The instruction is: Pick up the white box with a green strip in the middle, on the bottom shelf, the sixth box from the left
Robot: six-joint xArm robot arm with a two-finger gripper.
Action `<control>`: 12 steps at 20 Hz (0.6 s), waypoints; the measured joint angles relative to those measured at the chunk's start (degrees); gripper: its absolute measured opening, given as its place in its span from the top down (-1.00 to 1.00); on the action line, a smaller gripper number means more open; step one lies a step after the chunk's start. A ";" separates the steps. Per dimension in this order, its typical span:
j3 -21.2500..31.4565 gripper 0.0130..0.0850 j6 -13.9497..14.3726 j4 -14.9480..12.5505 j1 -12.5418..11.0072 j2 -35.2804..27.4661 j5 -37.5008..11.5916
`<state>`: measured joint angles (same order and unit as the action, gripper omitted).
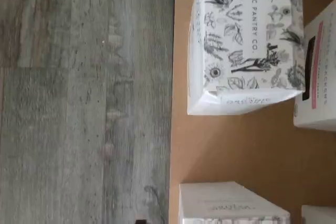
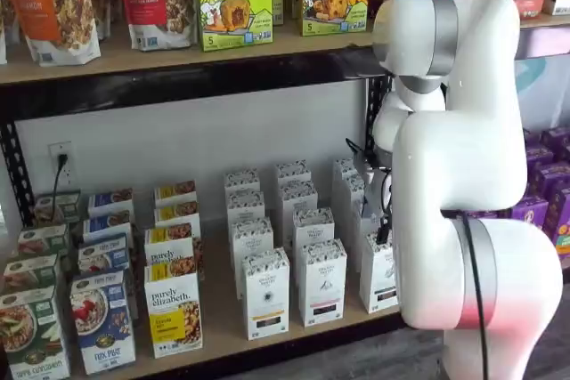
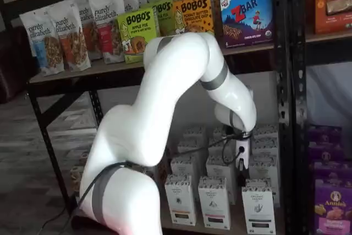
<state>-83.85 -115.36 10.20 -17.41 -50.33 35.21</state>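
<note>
The white box (image 2: 378, 275) (image 3: 258, 211) stands at the right end of the front row on the bottom shelf (image 2: 221, 327), upright, with a speckled band at its top and a dark strip near its base. The arm partly covers it in one shelf view. My gripper (image 3: 242, 163) (image 2: 384, 227) hangs in the gap behind this box, clear of it. Its fingers barely show and nothing is held in them. The wrist view looks down on a speckled white box top (image 1: 244, 40) close to the shelf's front edge (image 1: 176, 129); I cannot tell which box it is.
Rows of matching white boxes (image 2: 265, 293) (image 3: 214, 202) stand left of and behind the target. Purely elizabeth boxes (image 2: 174, 307) and blue cereal boxes (image 2: 102, 319) fill the left. The upper shelf (image 2: 178, 55) overhangs. A black upright (image 3: 283, 108) stands right of the gripper. Grey floor (image 1: 84, 98) lies below.
</note>
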 joint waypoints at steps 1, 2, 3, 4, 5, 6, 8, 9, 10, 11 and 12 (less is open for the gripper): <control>-0.24 -1.00 0.25 -0.40 -0.07 -0.31 -0.16; -0.53 -1.00 0.52 -0.83 -0.14 -0.66 -0.24; -0.80 -1.00 0.75 -1.18 -0.19 -1.02 -0.43; -1.04 -1.00 0.90 -1.41 -0.21 -1.34 -0.56; -1.40 -1.00 1.00 -1.58 -0.23 -1.78 -0.67; -1.72 -1.00 1.03 -1.64 -0.25 -2.14 -0.71; -2.48 -1.00 1.37 -2.13 -0.29 -3.09 -1.07; -2.77 -1.00 1.61 -2.44 -0.31 -3.49 -1.30; -3.16 -1.00 2.01 -2.98 -0.33 -4.05 -1.65; -3.55 -1.00 2.42 -3.52 -0.36 -4.66 -2.00; -3.80 -1.00 2.73 -3.95 -0.39 -5.13 -2.33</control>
<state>-87.65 -112.63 6.24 -17.79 -55.46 32.88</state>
